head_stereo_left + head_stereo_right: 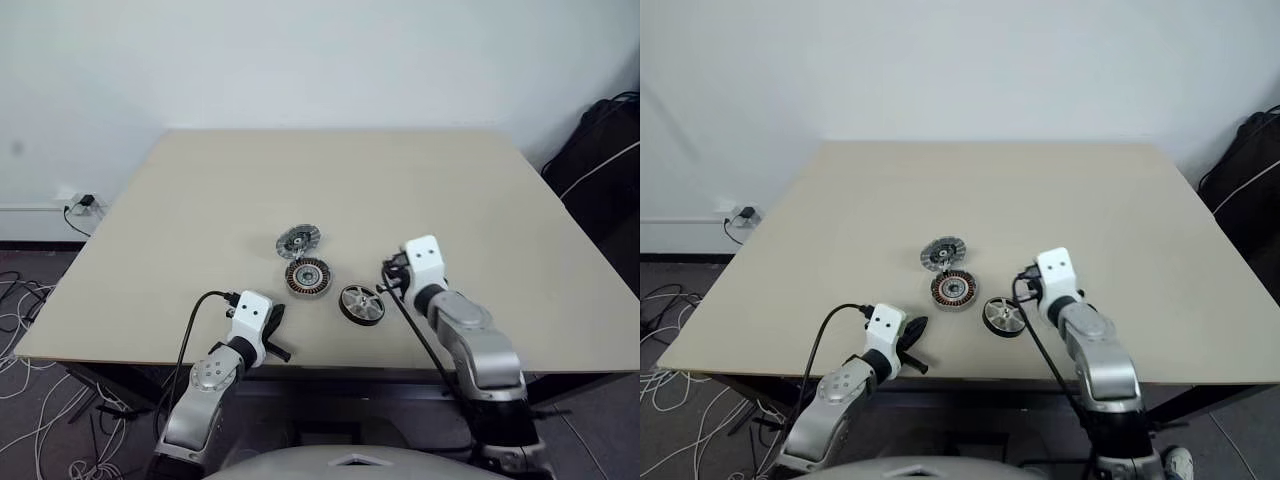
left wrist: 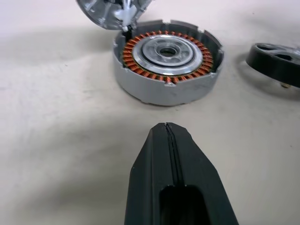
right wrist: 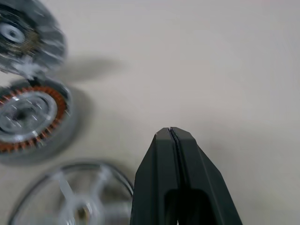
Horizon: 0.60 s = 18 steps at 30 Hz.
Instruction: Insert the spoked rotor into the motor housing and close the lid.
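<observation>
The motor housing [image 1: 308, 277] sits open near the table's middle, its coppery windings ringing a silver centre [image 2: 166, 49]. The silvery ribbed lid [image 1: 299, 240] rests just behind it, touching its far rim. The spoked rotor [image 1: 361, 304], with a dark rim and silver spokes, lies flat to the housing's right and a little nearer me. My left gripper [image 2: 166, 126] is shut and empty, low over the table in front of the housing and pointing at it [image 1: 273, 320]. To the right of the rotor is my right gripper [image 3: 171, 130], shut on nothing, over bare table [image 1: 394, 268].
The beige table [image 1: 200, 200] has its near edge just under my wrists. A black bag [image 1: 600, 150] stands past the table's right side. Loose cables [image 1: 25, 310] are on the left floor, and a socket is low on the wall there.
</observation>
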{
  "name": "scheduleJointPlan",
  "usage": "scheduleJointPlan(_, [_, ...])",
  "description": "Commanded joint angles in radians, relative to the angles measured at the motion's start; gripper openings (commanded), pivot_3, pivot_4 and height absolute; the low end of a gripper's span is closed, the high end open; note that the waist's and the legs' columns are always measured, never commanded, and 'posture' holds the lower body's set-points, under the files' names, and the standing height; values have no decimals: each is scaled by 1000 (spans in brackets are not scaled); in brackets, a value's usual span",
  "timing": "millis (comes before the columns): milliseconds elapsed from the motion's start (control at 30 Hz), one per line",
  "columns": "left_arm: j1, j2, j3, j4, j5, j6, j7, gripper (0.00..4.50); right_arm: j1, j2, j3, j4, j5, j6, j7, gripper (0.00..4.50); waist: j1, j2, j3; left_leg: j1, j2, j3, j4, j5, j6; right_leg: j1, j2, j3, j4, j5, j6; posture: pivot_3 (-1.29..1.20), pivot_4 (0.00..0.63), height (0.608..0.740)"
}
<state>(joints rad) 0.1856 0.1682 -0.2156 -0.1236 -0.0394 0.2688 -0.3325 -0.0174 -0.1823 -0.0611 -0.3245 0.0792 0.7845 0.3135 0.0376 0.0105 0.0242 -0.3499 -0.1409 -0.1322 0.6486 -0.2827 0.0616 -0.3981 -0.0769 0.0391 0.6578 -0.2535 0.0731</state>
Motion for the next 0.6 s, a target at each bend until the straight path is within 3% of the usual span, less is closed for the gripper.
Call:
scheduleJointPlan(33, [-21, 13, -7, -33, 0, -11, -20, 0, 46, 43, -67, -100, 83, 37, -17, 23, -1, 0, 0, 0, 0, 0, 0, 0, 0, 0, 0, 0, 0, 0, 0, 0, 0, 740])
scheduleJointPlan(167, [-33, 23, -12, -29, -2, -2, -40, 0, 108, 120, -129, -156, 181, 73, -32, 885, -2, 1, 0, 0, 1, 1, 0, 0, 0, 0, 0, 1, 0, -1, 1, 0, 0, 740])
scheduleJointPlan(500, [-38, 41, -12, -33, -7, 9, -63, 0, 103, 256, -335, -191, 448, 261, -131, 4263, -1, 1, 1, 0, 1, 1, 0, 0, 0, 0, 0, 1, 0, -1, 1, 0, 0, 740])
scheduleJointPlan(533, [-36, 42, -12, -34, -7, 10, -64, 0, 98, 267, -361, -189, 484, 282, -139, 4481, -1, 2, 1, 0, 1, 1, 0, 0, 0, 0, 0, 1, 0, -1, 1, 0, 0, 740])
scheduleJointPlan(600, [-34, 42, -12, -36, -6, 11, -67, 0, 93, 278, -395, -185, 536, 316, -157, 4481, -1, 2, 1, 0, 1, 1, 0, 0, 0, 0, 0, 1, 0, -1, 1, 0, 0, 740])
